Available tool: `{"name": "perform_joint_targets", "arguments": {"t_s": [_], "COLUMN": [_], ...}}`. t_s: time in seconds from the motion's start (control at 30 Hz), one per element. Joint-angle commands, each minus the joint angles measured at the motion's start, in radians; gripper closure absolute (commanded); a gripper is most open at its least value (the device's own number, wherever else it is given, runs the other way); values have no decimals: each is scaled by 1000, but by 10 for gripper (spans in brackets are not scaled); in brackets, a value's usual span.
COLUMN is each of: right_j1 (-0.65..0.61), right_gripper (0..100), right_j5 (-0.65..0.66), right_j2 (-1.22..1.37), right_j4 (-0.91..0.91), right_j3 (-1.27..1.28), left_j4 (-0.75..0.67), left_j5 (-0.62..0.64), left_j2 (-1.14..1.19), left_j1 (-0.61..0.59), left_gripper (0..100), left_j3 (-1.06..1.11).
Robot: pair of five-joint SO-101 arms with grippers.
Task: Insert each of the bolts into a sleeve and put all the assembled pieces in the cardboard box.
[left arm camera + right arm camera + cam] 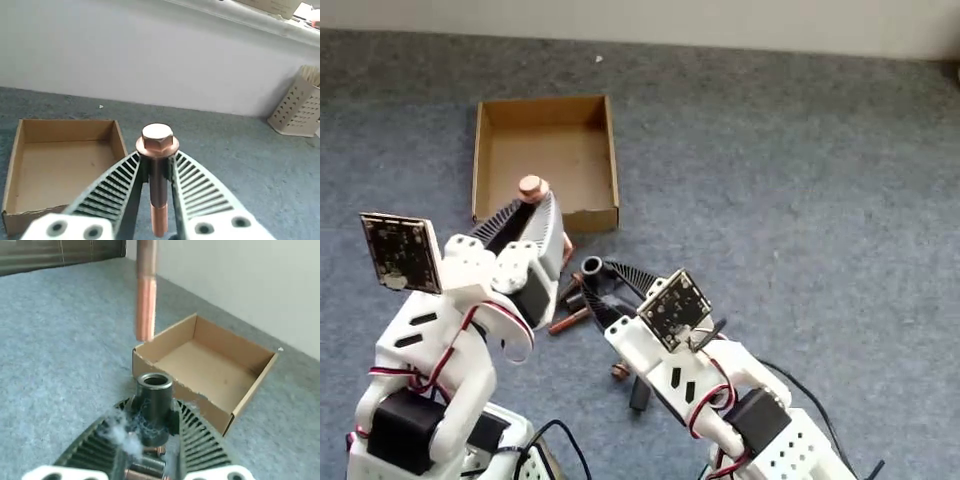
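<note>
Bolt (159, 170) first, on the left: it hangs upright, head up, in the left jaws. These are closed to a narrow gap and pinch the shank just under the flange, so the threaded end points down, free. The bolt is held in the air above the near wall of the box (478, 160), which sits toward the far left corner of the tabletop (800, 180) with its open side up. No assembled piece lies in it yet.

Further right, near the middle of the tabletop, the right jaws grip a dark sleeve (154, 395). They are drawn in tight on its lower half. The sleeve stands upright with its bore facing up, and its rim is free of the jaws. In the right wrist view the bolt's tip hangs higher than the sleeve's mouth and farther off toward the box, apart from it and not yet over the bore.

I judge the step in hand to be the first mating of bolt and sleeve, with the task barely begun. The next move calls for bringing the tip squarely over the bore, keeping both axes in line, then lowering it. A slight tilt could catch the threads on the rim.

Between the two arm bases, toward the near edge, a loose bolt (569, 321) and a loose sleeve (639, 393) wait among other spare parts.
</note>
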Motion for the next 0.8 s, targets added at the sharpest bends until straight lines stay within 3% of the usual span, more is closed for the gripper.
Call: {"name": "perform_joint_targets", "arguments": {"t_s": [0.0,0.7,0.77], "right_j1": [-10,-1,19], "right_gripper": [993,993,993], "right_j5": [11,11,6], "right_j2": [4,2,2], "right_j4": [-45,-44,-44], "right_j3": [-15,-15,-15], "left_j4": [-35,-49,-48], "left_j5": [11,6,-74], "left_j2": [-10,-12,-12], "left_j1": [110,120,120], "left_gripper": [995,995,973], "left_j3": [-10,133,136]}}
